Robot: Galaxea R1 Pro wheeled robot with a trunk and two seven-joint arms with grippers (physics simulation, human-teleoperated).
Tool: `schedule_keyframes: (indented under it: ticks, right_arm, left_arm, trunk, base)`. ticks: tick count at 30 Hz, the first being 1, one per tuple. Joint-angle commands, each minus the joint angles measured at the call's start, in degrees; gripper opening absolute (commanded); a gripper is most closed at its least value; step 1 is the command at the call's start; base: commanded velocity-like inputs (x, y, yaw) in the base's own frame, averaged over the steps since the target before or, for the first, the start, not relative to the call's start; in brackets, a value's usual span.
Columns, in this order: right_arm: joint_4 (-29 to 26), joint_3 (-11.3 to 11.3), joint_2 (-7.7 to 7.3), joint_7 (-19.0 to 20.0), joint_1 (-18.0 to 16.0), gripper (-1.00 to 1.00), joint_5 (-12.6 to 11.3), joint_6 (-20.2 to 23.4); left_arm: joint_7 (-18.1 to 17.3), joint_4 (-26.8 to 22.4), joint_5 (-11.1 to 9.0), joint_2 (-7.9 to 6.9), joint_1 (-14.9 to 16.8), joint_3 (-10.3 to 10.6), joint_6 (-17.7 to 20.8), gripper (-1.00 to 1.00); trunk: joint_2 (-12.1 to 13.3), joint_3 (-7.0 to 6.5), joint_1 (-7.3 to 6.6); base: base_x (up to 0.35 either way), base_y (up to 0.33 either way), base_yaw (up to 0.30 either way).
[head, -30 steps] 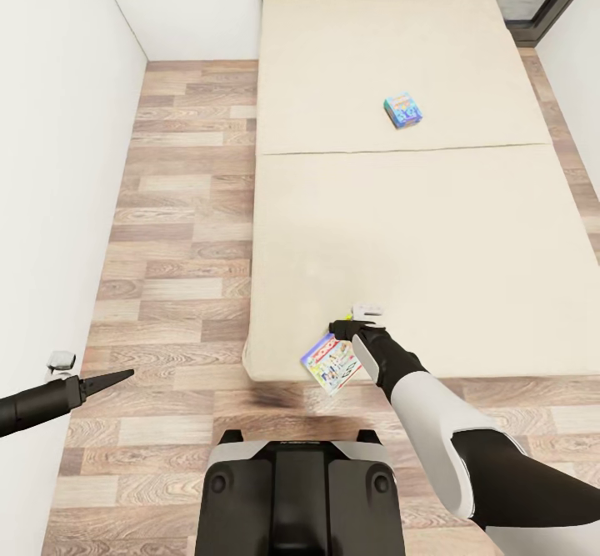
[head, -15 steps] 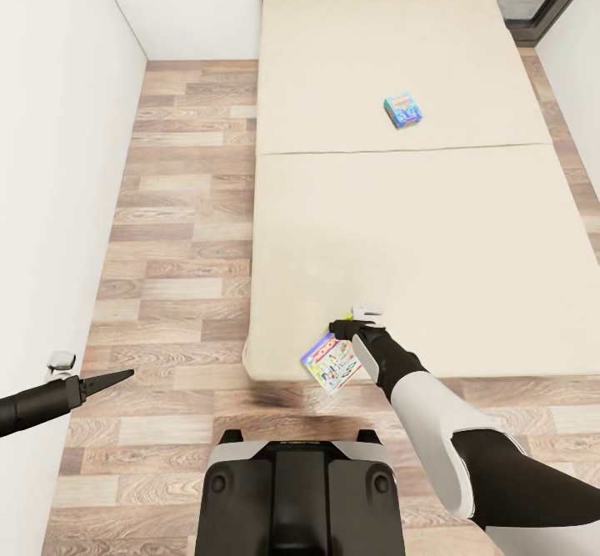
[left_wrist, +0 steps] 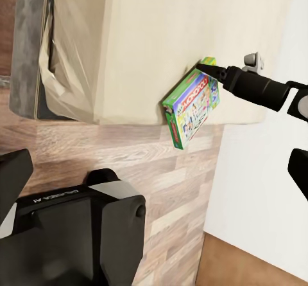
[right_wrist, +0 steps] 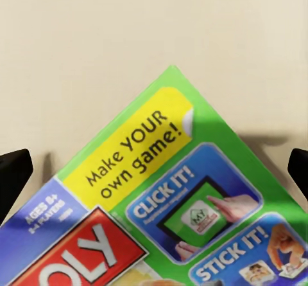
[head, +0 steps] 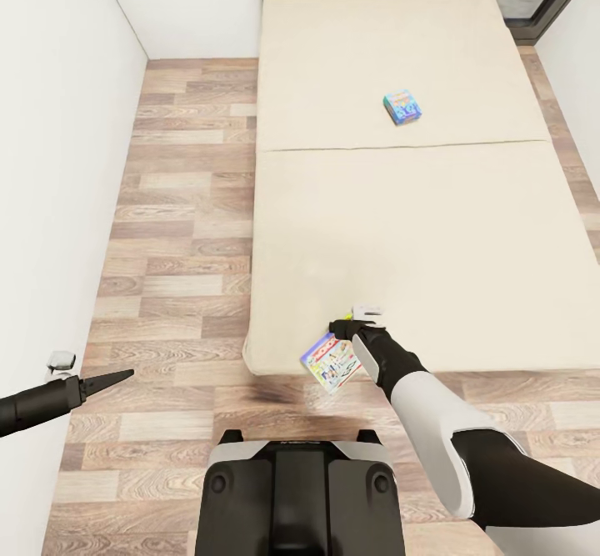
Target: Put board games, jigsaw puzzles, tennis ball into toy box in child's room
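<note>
Risk first, working from the left side across. Left gripper [head: 117,374] hangs over the wood floor [head: 167,206] close to the white wall [head: 50,122], well apart from the bed [head: 417,222]; its jaws are wide open and carry nothing, so it cannot help if the other side fumbles.

Next comes the larger board game [head: 331,363], green-edged, its near end hanging out past the foot corner of the mattress and tilted over the floor. Right gripper [head: 340,328] meets that box at its upper corner. In the right wrist view the jaws are wide open around that corner [left_wrist: 206,67], not gripping it. A corner hold on a wide flat box would be weak: the box could pivot or slide out and drop to the floor. Hasty turning of the base would make that likelier.

Further right and far up the bed lies the small blue board game [head: 402,108], flat and untouched, a long reach from here.

Count: two board games, one bed, two grippers.
</note>
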State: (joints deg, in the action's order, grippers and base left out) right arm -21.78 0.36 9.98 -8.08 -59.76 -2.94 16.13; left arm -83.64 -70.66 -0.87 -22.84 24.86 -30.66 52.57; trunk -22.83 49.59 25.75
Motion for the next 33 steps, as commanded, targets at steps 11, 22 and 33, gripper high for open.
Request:
schedule_keyframes:
  ticks: [11, 22, 33]
  right_arm:
    - [-10.1, -0.1, 0.02, -0.2, -0.1, 1.0, -0.8, 2.4]
    - [-29.0, -0.1, 0.02, -0.2, 0.1, 1.0, -1.2, 16.6]
    - [-38.6, -0.5, -0.62, 9.6, 2.4, 1.0, -1.9, 21.5]
  left_arm:
    - [-0.2, 0.0, 0.0, -0.01, 0.0, 0.0, 0.6, 1.0]
    - [-0.2, 0.0, 0.0, -0.01, 0.0, 0.0, 0.6, 1.0]
    - [-0.2, 0.0, 0.0, -0.01, 0.0, 0.0, 0.6, 1.0]
  trunk:
    - [-0.1, 0.06, 0.03]
    - [-0.1, 0.06, 0.03]
    - [-0.1, -0.02, 0.03]
  base:
    - [-0.001, 0.0, 0.0]
    - [0.0, 0.0, 0.0]
    - [0.0, 0.0, -0.017]
